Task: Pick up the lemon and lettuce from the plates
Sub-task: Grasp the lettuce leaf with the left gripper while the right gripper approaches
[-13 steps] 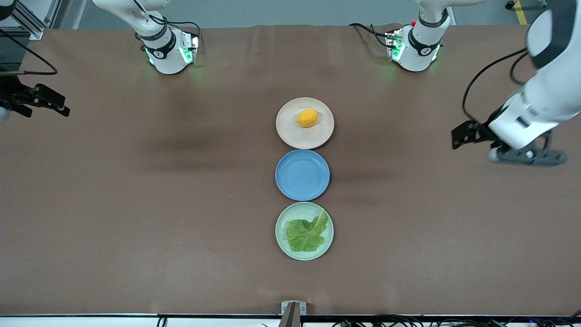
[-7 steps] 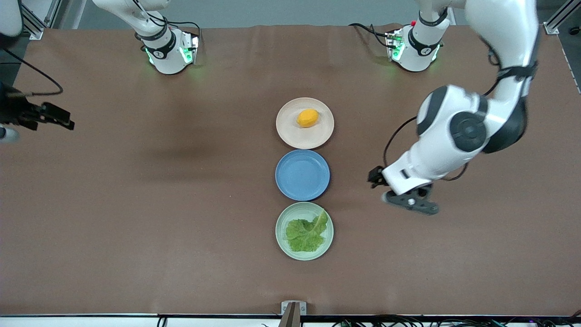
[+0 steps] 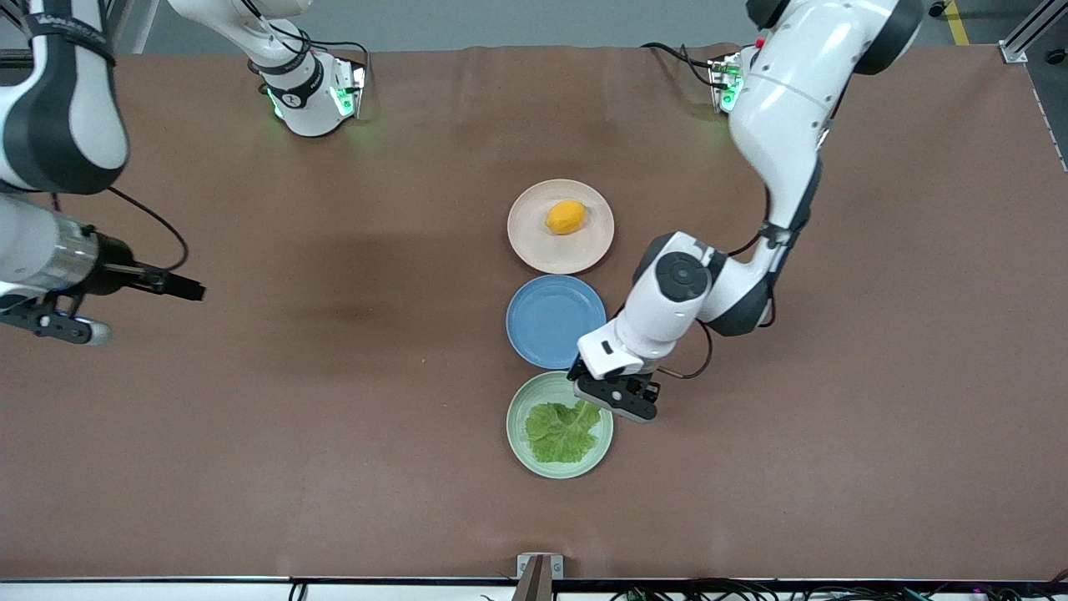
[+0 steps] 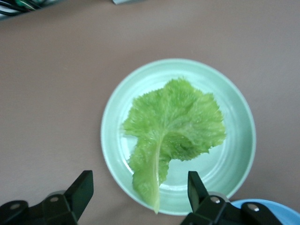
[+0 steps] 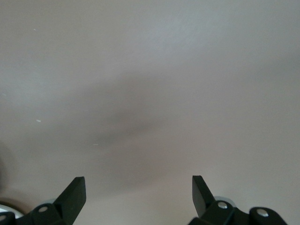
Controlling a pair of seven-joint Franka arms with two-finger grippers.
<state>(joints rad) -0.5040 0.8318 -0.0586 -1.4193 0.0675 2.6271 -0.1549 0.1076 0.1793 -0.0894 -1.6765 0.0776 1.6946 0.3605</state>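
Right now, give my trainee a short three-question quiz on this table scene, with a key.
1. True or false: the lemon lies on the blue plate.
2. Which hand is over the pale green plate with the lettuce?
A. left hand
B. right hand
C. neither
3. Fill in: the left hand's fingers are ____, with the lettuce stem between them in the left wrist view.

Key:
1. False; it lies on the beige-pink plate.
2. A; the right hand is over bare table toward the right arm's end.
3. Open.
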